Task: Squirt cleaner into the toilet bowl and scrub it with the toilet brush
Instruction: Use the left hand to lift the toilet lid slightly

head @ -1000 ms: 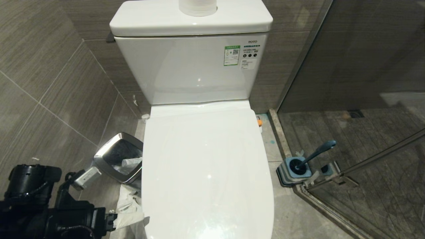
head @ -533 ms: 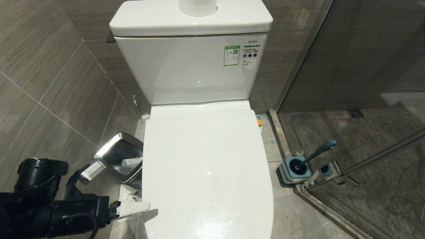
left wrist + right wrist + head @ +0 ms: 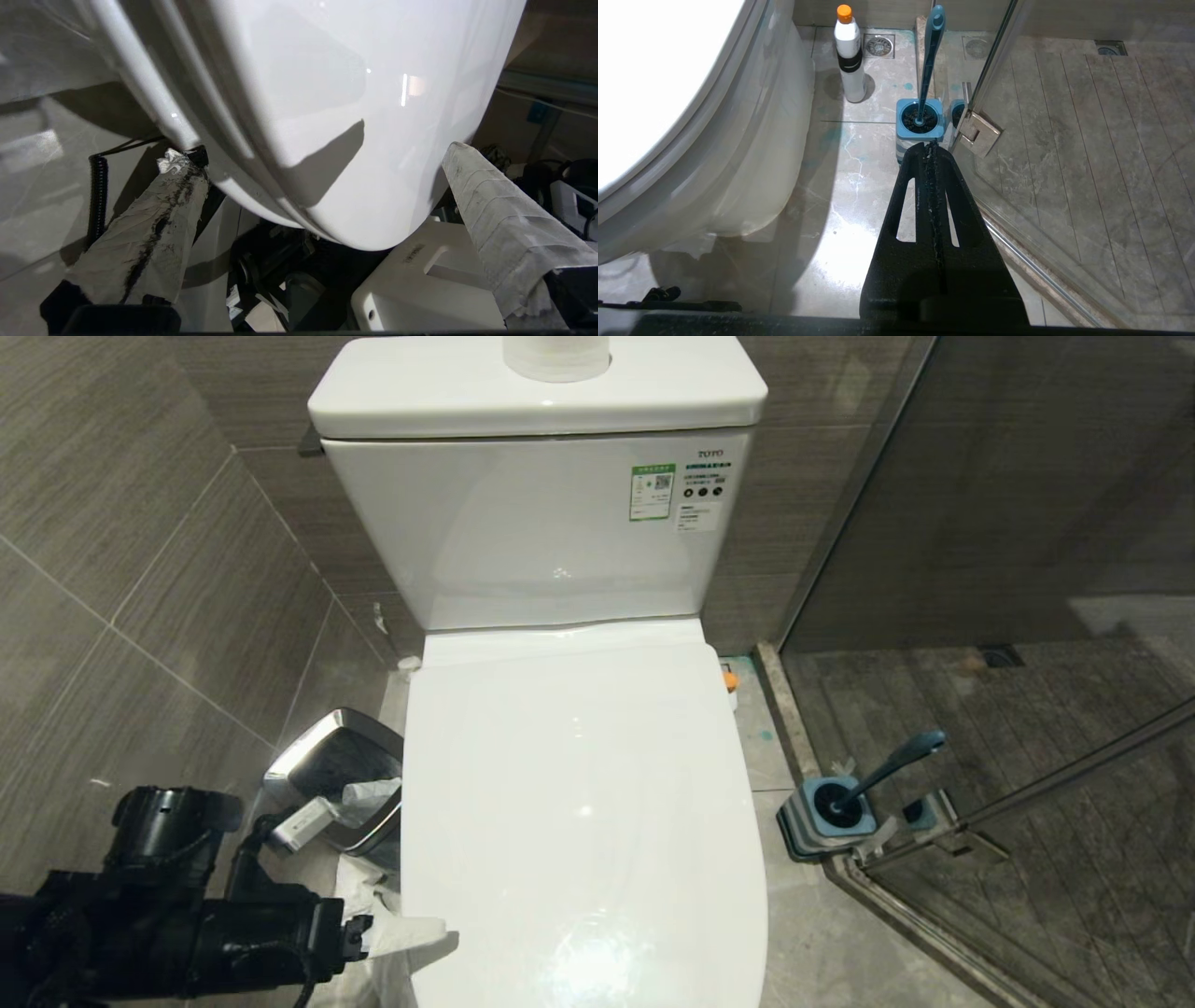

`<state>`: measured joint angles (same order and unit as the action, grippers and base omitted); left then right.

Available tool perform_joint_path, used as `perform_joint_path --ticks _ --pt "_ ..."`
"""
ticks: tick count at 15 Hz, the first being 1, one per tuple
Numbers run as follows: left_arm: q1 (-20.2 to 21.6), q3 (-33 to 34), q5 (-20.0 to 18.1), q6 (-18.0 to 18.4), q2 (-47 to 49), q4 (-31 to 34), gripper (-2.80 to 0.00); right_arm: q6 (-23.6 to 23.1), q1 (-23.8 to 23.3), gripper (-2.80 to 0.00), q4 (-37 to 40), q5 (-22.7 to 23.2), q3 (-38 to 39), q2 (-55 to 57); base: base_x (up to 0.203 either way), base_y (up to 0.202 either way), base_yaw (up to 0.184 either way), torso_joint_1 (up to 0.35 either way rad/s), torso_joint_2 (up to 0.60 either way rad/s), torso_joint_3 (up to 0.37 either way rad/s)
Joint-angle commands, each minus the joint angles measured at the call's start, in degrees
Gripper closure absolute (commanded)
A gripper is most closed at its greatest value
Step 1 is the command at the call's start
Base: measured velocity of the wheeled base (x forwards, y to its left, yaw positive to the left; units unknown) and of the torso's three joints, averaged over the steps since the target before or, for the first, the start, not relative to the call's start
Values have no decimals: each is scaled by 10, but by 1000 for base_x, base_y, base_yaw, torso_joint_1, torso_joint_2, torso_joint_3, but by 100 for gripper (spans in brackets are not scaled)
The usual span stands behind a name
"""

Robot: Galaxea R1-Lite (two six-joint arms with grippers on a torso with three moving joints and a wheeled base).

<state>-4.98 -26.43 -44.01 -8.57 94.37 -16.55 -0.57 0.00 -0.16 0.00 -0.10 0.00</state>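
I have the left gripper [image 3: 411, 933] low at about eight o'clock in the head view, jaws spread wide with nothing between them, its paper-wrapped fingers [image 3: 154, 233] reaching at the front-left edge of the closed lid [image 3: 579, 803]. In the left wrist view one finger sits down by the rim seam and the other out over the lid's nose, so I judge they bracket the front lip without yet touching it, though I cannot be sure of contact. The step in hand, as I read it, is getting the lid up, because the toilet bowl [image 3: 738, 154] is shut under lid and seat and only its outer wall shows. My next move calls for sliding one finger under the lid's lip alone, not the seat below it, then swinging the lid toward the tank [image 3: 541, 523]. The glossy edge looks slippery, so I would lift slowly. The right gripper [image 3: 930, 154] hangs low on the toilet's right side, out of the head view, jaws pressed together and empty. Beyond it at three o'clock in the head view, the toilet brush [image 3: 887, 767] stands in its holder [image 3: 831, 817] by the glass door's hinge [image 3: 978, 133]. Farther back at about two o'clock, the cleaner [image 3: 850, 60] stands upright on the floor beside the toilet's base, untouched. At twelve o'clock a paper roll [image 3: 556, 357] sits on the tank.
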Motion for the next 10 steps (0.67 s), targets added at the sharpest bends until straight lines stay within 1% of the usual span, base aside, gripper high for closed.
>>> perform_joint_path --ticks 1,4,6,8,9,10 --pt "-23 -2 -3 -1 30 -8 -280 0 0 0 0 0 0 0 0 0 0 0 0 0" --pt "-32 -5 -3 0 52 -28 -280 0 0 0 0 0 0 0 0 0 0 0 0 0" --pt "-33 -5 -3 -1 57 -29 -280 0 0 0 0 0 0 0 0 0 0 0 0 0" --pt "-42 -5 -3 -4 57 -29 -280 0 0 0 0 0 0 0 0 0 0 0 0 0" --pt "-46 -4 -9 -6 56 -28 -280 0 0 0 0 0 0 0 0 0 0 0 0 0" --pt "-51 -5 -26 -13 53 -26 -280 0 0 0 0 0 0 0 0 0 0 0 0 0"
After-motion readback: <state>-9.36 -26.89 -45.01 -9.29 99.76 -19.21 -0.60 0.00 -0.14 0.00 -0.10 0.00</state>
